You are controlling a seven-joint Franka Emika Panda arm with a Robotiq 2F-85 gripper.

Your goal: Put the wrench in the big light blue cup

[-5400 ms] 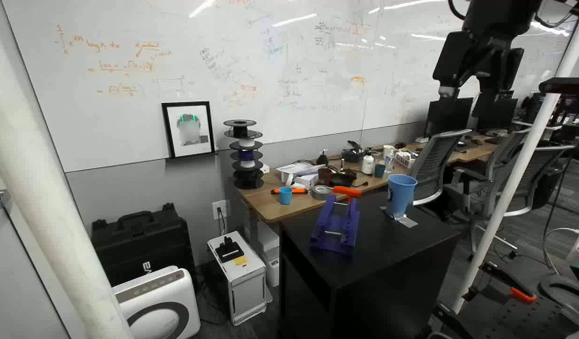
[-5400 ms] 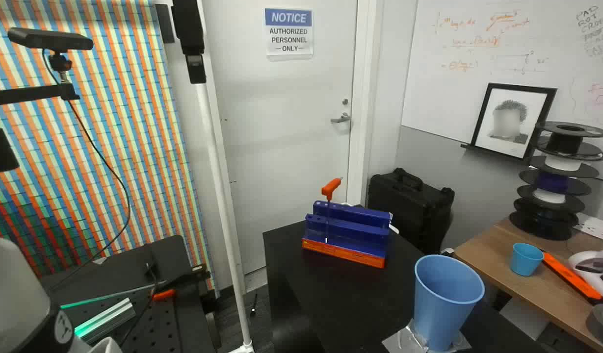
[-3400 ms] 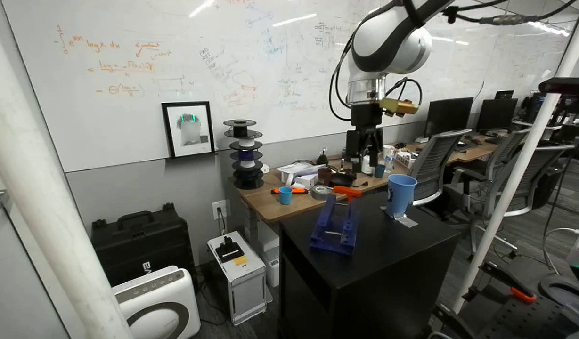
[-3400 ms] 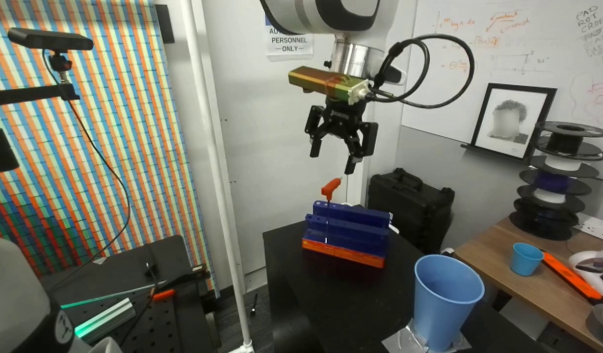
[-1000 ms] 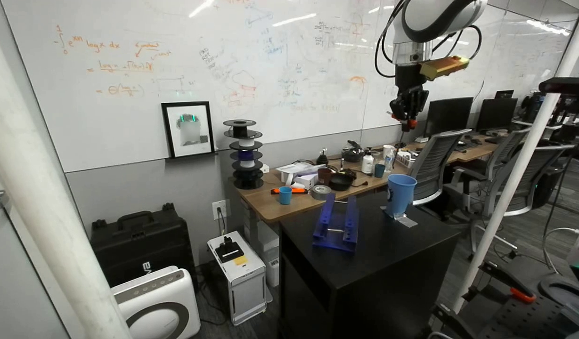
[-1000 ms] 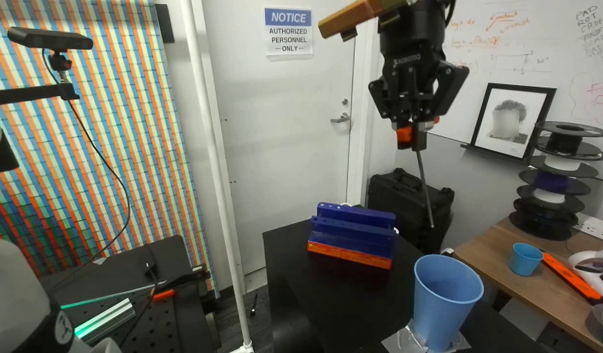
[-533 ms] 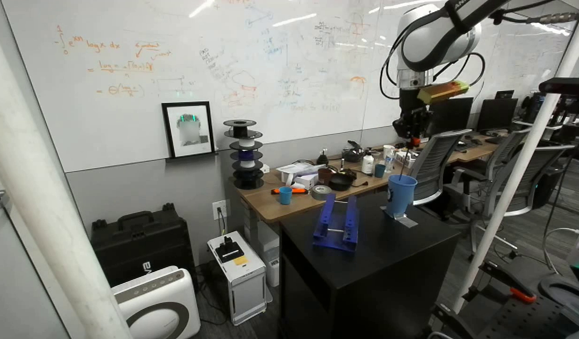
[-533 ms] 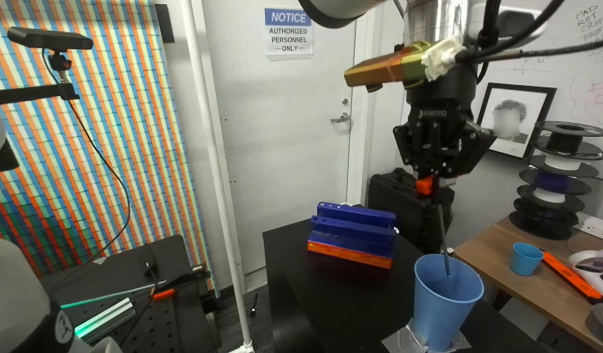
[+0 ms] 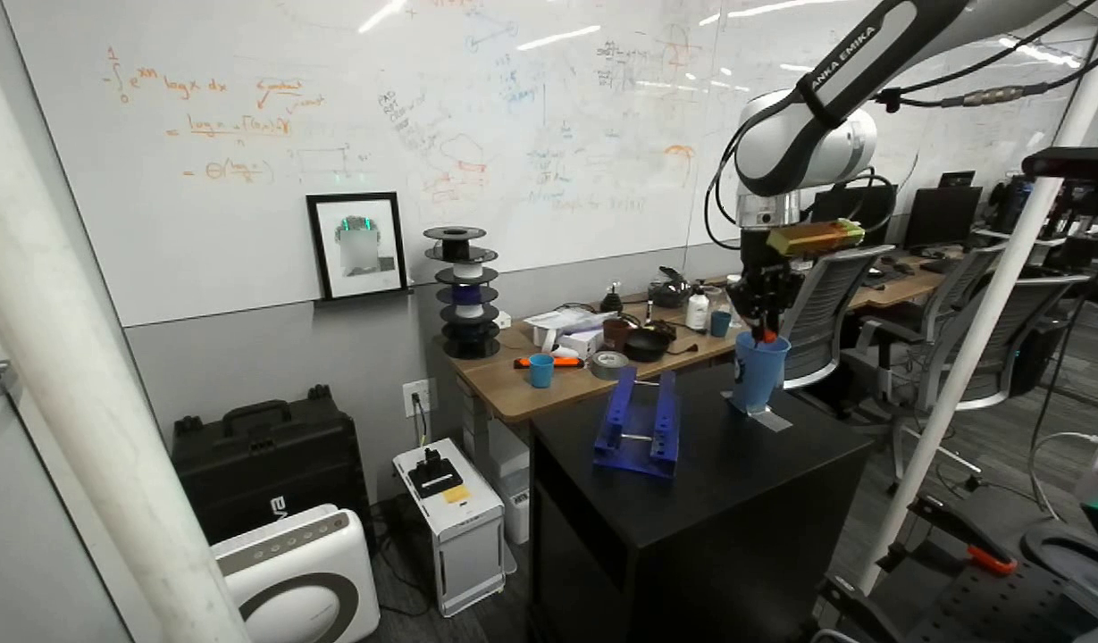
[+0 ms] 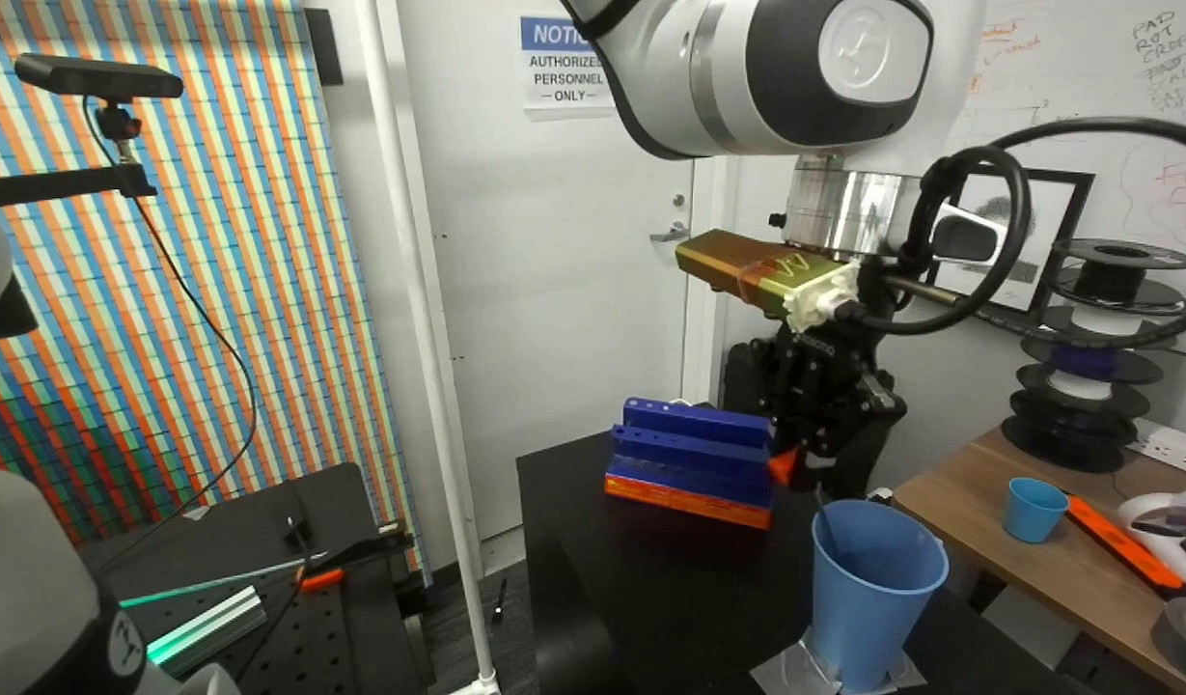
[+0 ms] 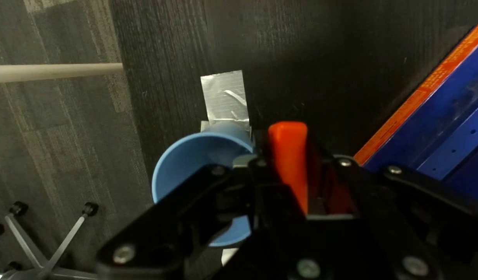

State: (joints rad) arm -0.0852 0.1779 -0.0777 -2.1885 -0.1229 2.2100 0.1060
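On the black wood-grained worktop (image 10: 670,598), I'd call the job nearly done: the black pincer (image 11: 295,165) is letting go of the orange-handled metal wrench (image 11: 288,147), which slants tip-first into the tall light-blue plastic cup (image 10: 868,618); finishing the release remains. I count one wrench, one such cup, one royal-blue, orange-edged box (image 10: 689,473).

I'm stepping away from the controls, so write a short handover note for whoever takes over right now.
Gripper: opening, letting go of the wrench's orange handle.
Big light blue cup: upright on the black cabinet, silver tape at its base.
Wrench: handle above the rim, shaft reaching into the cup, tip hidden.
Done: wrench grasped, its end inside the cup.
Left: finish the release, then back away.
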